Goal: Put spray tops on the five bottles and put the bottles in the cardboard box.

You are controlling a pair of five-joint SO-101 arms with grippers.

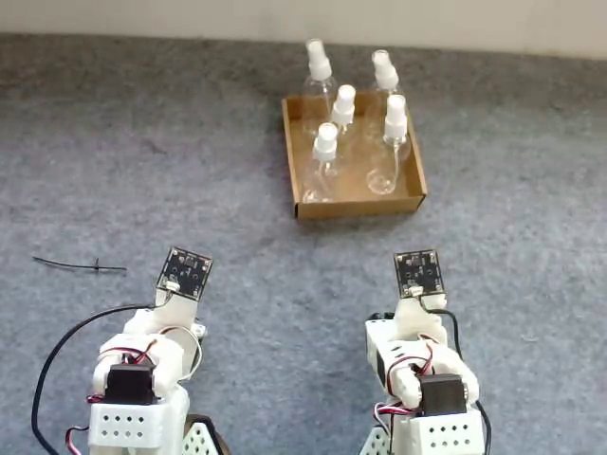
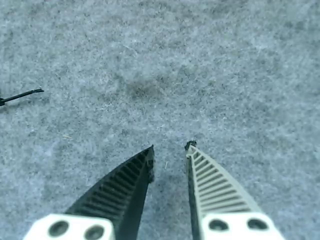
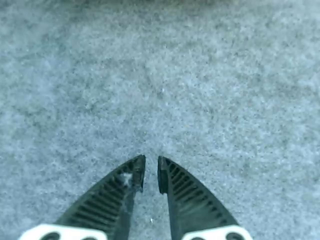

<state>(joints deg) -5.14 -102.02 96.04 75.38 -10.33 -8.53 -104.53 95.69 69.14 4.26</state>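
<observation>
In the high view, the cardboard box [image 1: 353,202] sits on the grey carpet [image 1: 142,142] at the far side, a little right of centre. Five clear bottles [image 1: 325,161] with white spray tops [image 1: 326,140] stand upright in a cluster at it. Three are plainly inside, while the two farthest rise at the far rim, and I cannot tell if they stand in the box or just behind it. The left arm [image 1: 142,379] and the right arm [image 1: 422,374] are at the near edge, well apart from the box, and a thin black tie [image 1: 81,265] lies on the carpet to the far left of the left arm. In the left wrist view, the left gripper [image 2: 170,150] hangs over bare carpet, its pincer narrowly parted and holding nothing, with the tie's end off to one side. In the right wrist view, the right gripper [image 3: 151,167] is over bare carpet too, its pincer closed down to a sliver and gripping nothing.
</observation>
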